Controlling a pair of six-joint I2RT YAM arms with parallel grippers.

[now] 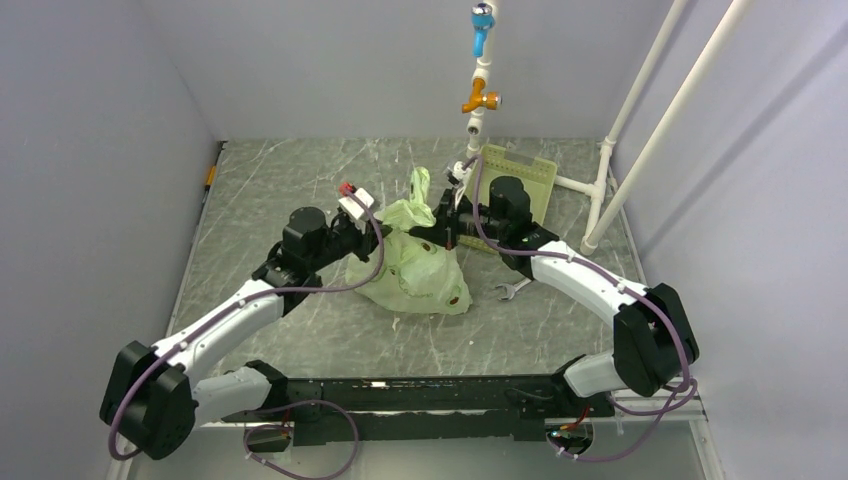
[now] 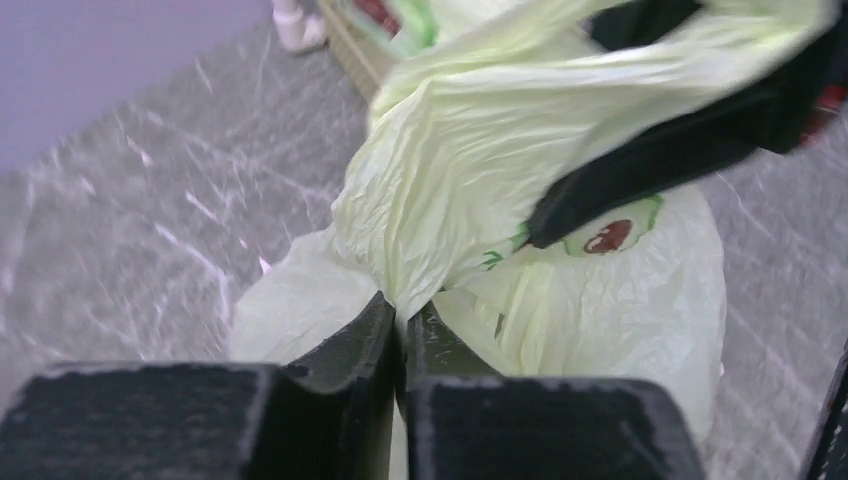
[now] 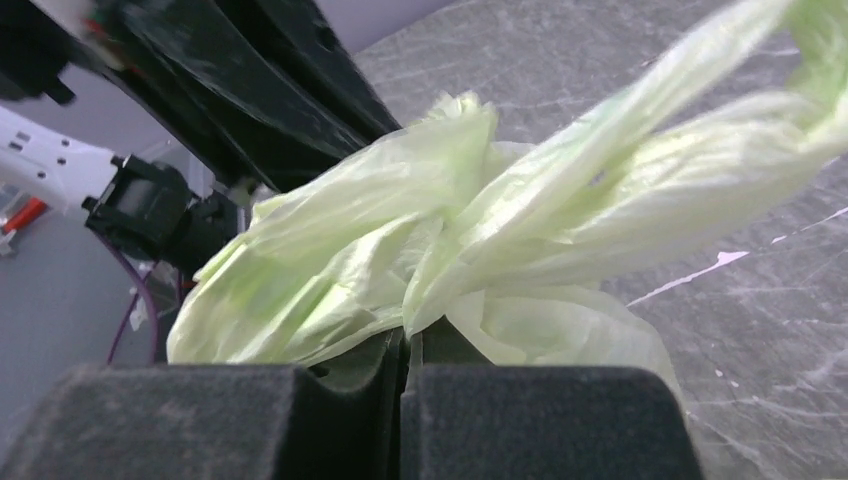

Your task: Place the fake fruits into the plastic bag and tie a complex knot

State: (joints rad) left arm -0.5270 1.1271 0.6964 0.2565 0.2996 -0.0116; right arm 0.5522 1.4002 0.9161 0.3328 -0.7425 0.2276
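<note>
We see the plastic bag point(image 1: 415, 268) sitting crumpled in the middle of the table point(image 1: 290, 180), its upper film drawn up into twisted strands between the two arms. The left end effector point(image 2: 402, 325) is clenched on a gathered fold of the bag, and the right end effector point(image 3: 405, 345) is likewise clenched on a bunch of its film from the opposite side. Beyond the right arm lies a pale green tray point(image 1: 535, 180), and a wrench point(image 1: 510, 291) rests near the bag's right edge.
</note>
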